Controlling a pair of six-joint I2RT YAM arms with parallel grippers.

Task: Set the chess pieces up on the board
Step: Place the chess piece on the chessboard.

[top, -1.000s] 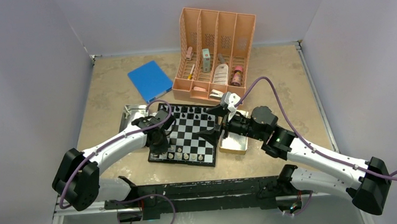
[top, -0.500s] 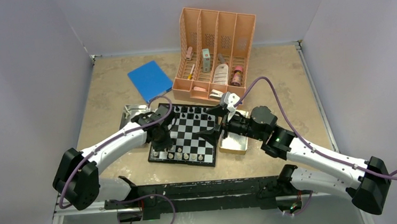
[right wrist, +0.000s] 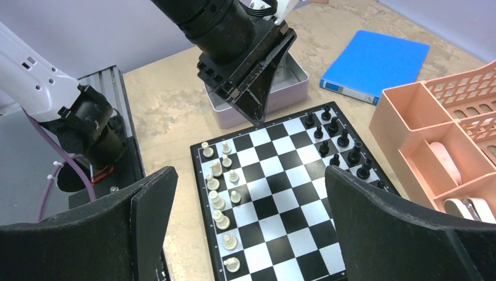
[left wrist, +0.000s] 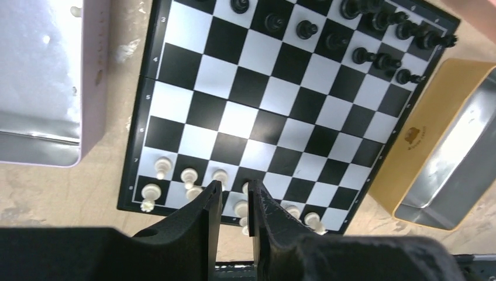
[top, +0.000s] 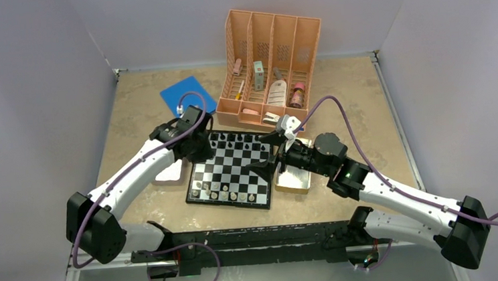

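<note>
Peach plastic organizer (top: 272,41) at far side of table (top: 138,115): small pink bottle (top: 237,66), greenish box (top: 258,74), pale bottle (top: 280,88) and pink-capped brown bottle (top: 296,96), one per upright slot; pink and white bits in the low front trays, too small to name. Pinkish metal tin (left wrist: 93,64) just beside left edge of board (top: 235,170), shiny inside, contents unclear. Gold-walled tin (left wrist: 409,146) just beside right edge, silvery inside. Chessboard flat at table centre, between the two tins. Black pieces (left wrist: 374,41) in two rows at far side, white pieces (left wrist: 188,175) in two ragged rows at near side. Left gripper (left wrist: 233,190) above board's left part, fingers a slit apart, nothing between. Right gripper (right wrist: 250,175) above right edge, spread wide, empty. Blue book (top: 177,96) flat, left of organizer.
</note>
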